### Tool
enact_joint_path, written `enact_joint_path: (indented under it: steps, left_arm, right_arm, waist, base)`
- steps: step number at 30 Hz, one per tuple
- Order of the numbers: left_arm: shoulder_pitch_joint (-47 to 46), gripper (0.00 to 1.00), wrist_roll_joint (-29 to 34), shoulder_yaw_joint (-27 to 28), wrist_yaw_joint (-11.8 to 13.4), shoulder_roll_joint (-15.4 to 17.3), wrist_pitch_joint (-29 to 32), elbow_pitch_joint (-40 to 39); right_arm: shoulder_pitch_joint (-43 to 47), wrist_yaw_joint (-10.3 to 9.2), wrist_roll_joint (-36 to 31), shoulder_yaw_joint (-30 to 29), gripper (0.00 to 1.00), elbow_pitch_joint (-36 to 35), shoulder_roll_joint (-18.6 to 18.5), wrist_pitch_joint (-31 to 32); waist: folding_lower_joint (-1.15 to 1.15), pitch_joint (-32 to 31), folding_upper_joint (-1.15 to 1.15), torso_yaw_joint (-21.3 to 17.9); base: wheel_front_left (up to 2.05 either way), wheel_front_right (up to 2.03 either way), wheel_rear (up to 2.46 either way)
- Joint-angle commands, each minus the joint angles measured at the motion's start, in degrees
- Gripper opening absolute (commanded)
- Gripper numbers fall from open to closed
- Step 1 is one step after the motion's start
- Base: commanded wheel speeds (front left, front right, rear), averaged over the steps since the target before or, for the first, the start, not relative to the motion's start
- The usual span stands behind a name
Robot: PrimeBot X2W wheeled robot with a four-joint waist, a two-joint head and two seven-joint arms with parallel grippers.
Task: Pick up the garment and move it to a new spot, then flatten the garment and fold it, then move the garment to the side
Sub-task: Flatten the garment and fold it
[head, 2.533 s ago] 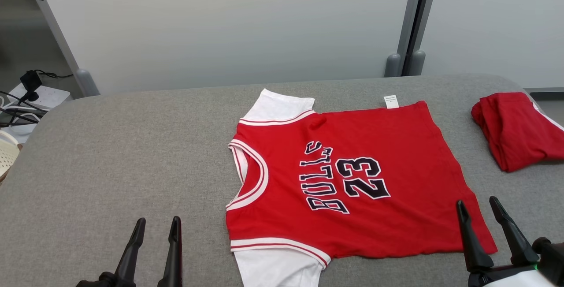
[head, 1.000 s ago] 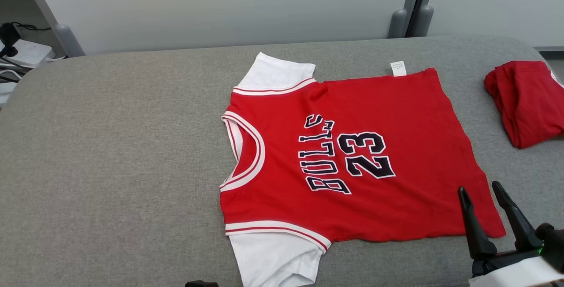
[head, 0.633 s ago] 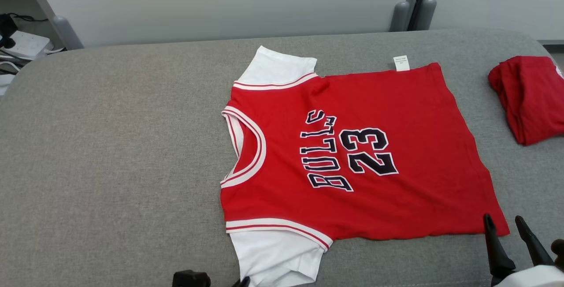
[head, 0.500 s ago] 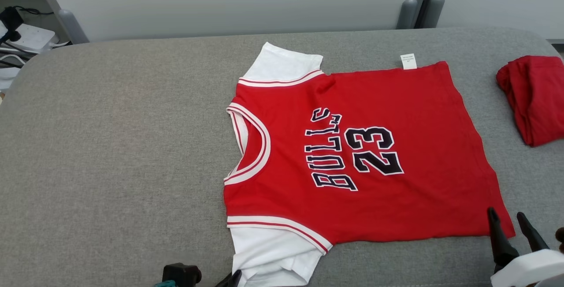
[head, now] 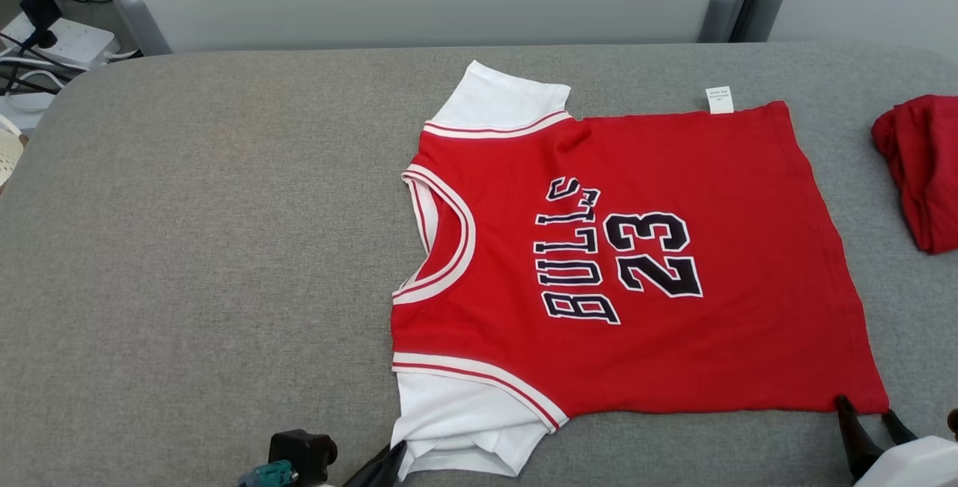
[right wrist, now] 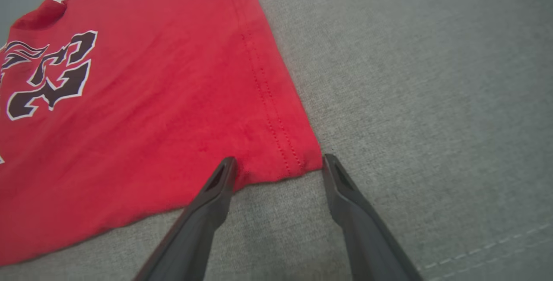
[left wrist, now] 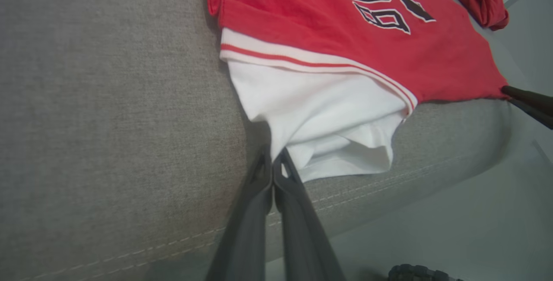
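While you look down from the head view, the garment (head: 636, 262) lies spread flat, print side up, right of the middle of the grey padded surface (head: 187, 247). Its neckline faces your robot's left and its hem faces the right. One white sleeve (head: 468, 420) reaches toward the near edge of the padding, the other points to the far side, and a small white label (head: 720, 99) sticks out at the far hem corner. Your left gripper (left wrist: 273, 158) has its two dark fingers pressed together. In the left wrist view the tips meet at the outer corner of the near sleeve, where the white cloth narrows into them and is rumpled into a soft fold, so they appear to be pinching that corner. The same gripper shows as a dark finger at the bottom of the head view, touching the sleeve's hem. Your right gripper (right wrist: 280, 162) is spread wide and low over the padding. Its two fingertips (right wrist: 227, 166) stand on either side of the near hem corner of the red cloth, one tip at the bottom edge and the other just past the side hem, with no cloth caught between them. A second folded red cloth (head: 924, 173) sits well apart at the right edge.
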Motion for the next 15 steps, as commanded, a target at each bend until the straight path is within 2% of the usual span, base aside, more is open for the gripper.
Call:
enact_joint_path:
  steps: [1,2,3,4,5,6,7,15]
  left_arm:
    - [-1.1,0.00,-0.1,1.9,0.5,0.9,0.0,-1.7]
    - [-1.0,0.00,-0.2,1.9,0.5,0.9,0.0,-1.9]
    - [-1.0,0.00,-0.2,1.8,0.6,1.0,0.1,-2.1]
    - [-1.0,0.00,-0.2,1.8,0.6,1.1,0.2,-2.2]
    - [-1.0,0.00,-0.1,1.7,0.7,1.2,0.1,-2.4]
    - [-1.1,0.00,-0.2,1.8,0.7,1.1,0.1,-2.6]
    - [-1.2,0.00,-0.1,1.7,0.7,1.2,0.1,-2.7]
    - [-0.9,0.00,-0.6,1.8,0.9,1.6,-0.1,-3.1]
  right_arm:
    - [-0.7,0.00,0.5,1.4,1.00,-0.3,-1.6,-1.0]
    - [-0.9,0.00,0.8,1.7,1.00,0.1,-1.6,-1.2]
    - [-1.1,0.00,1.1,2.0,0.91,0.5,-1.6,-1.4]
    - [-1.4,0.00,1.4,2.4,0.56,0.9,-1.7,-1.5]
    - [-1.7,0.00,1.7,2.8,0.38,1.3,-1.8,-1.6]
    - [-2.1,0.00,1.6,3.4,0.25,1.6,-2.0,-1.9]
    - [-2.3,0.00,1.6,3.8,0.00,1.9,-2.2,-2.3]
    - [-3.2,0.00,2.8,6.9,0.00,3.2,-4.3,-5.3]
  waist:
    - [0.00,0.1,0.00,-0.2]
    - [0.00,0.1,0.00,-0.2]
    - [0.00,0.1,0.00,-0.3]
    - [0.00,0.2,0.00,-0.4]
    - [0.00,0.2,0.00,-0.4]
    - [0.00,0.3,0.00,-0.5]
    - [0.00,0.3,0.00,-0.5]
    - [0.00,-0.4,0.00,-0.9]
  base:
    - [0.00,0.00,0.00]
    - [0.00,0.00,0.00]
    - [0.00,0.00,0.00]
    - [0.00,0.00,0.00]
    - [0.00,0.00,0.00]
    - [0.00,0.00,0.00]
    - [0.00,0.00,0.00]
    - [0.00,0.00,0.00]
